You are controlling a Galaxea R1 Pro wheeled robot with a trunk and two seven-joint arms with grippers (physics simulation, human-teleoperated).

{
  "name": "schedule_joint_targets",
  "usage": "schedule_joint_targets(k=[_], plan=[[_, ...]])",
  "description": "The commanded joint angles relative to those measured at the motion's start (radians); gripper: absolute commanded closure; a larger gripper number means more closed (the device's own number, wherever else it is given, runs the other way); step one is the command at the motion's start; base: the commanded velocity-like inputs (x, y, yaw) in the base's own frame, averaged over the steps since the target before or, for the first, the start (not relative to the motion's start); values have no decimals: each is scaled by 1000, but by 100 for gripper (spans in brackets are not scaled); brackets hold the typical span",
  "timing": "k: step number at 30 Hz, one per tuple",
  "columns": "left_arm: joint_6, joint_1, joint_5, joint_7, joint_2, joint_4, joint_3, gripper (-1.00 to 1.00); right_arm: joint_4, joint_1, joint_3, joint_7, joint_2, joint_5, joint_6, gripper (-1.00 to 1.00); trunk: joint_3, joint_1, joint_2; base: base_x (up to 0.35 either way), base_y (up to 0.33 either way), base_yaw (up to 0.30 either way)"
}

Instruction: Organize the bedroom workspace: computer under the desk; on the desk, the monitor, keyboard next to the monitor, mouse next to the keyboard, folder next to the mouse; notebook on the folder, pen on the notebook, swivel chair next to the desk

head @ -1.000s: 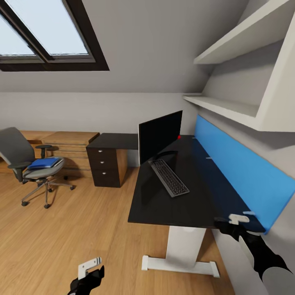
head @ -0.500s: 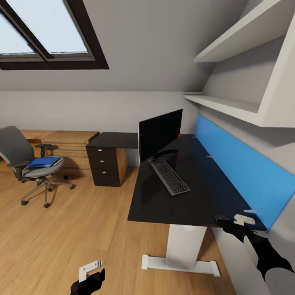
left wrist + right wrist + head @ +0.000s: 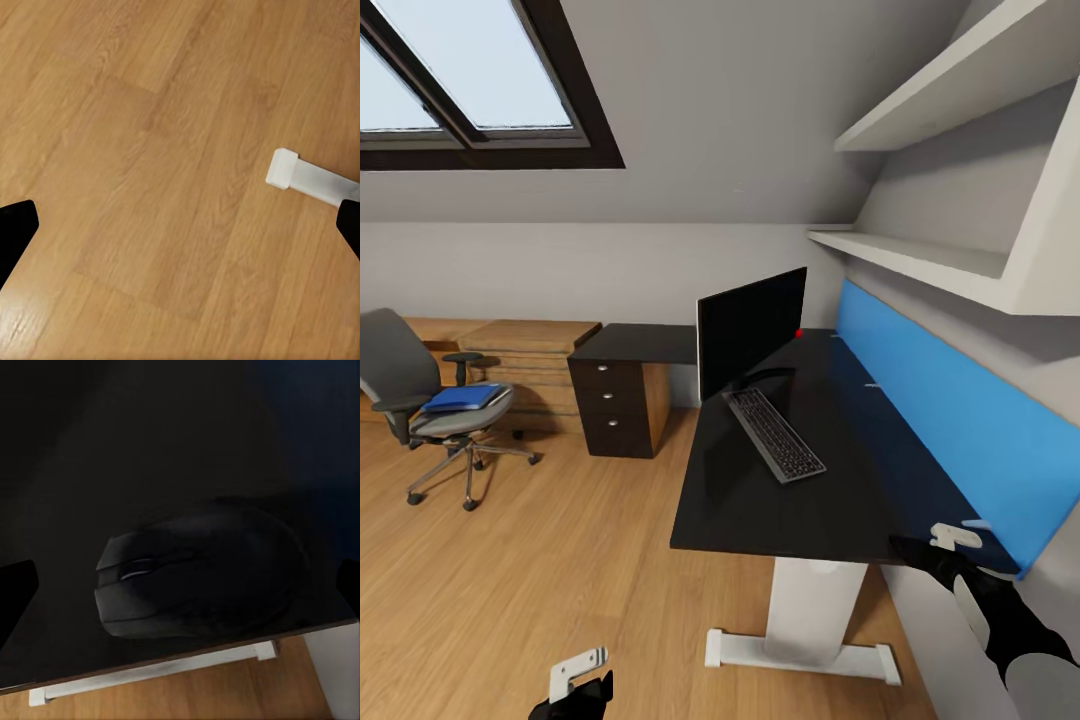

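Mouse lies under the open right gripper at the desk's near corner

Placement explains most of this scene. The right gripper (image 3: 945, 541) hangs over the near right corner of the desk (image 3: 840, 470), fingers wide apart, and its wrist view looks straight down on the black mouse (image 3: 199, 570), resting on the black top close to the edge and free of both fingertips. I judge the gripper is poised to close on it. The mouse lies well apart from the keyboard (image 3: 774, 433), so it likely needs carrying closer. That keyboard's long axis runs from the monitor (image 3: 751, 330) toward the robot. The left gripper (image 3: 578, 680) idles low over the floor (image 3: 150, 150), fingers apart, empty. The folder (image 3: 460, 397) waits on the swivel chair (image 3: 425, 405).
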Motion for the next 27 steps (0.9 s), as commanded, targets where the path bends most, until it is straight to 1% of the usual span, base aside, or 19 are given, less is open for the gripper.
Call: schedule_joint_targets(k=[1,6,12,19,27], plan=[[4,0,9,8,1,-1,-3,-100,-1,-1,-4,5,0,-7,7,-100,-1,0,-1,27,0,0],[4,0,9,8,1,0,-3,-100,-1,-1,-4,5,0,-7,7,-100,-1,0,-1,27,0,0],[4,0,9,8,1,6,-3,-100,-1,-1,-4,5,0,-6,7,-100,-1,0,-1,148,0,0],[3,0,9,12,0,11,-2,-100,-1,-1,-3,2,-1,-4,9,-100,-1,0,-1,21,0,0],[3,0,10,18,0,10,4,-100,-1,-1,-2,2,-1,-2,52,-100,-1,0,-1,2,0,0]])
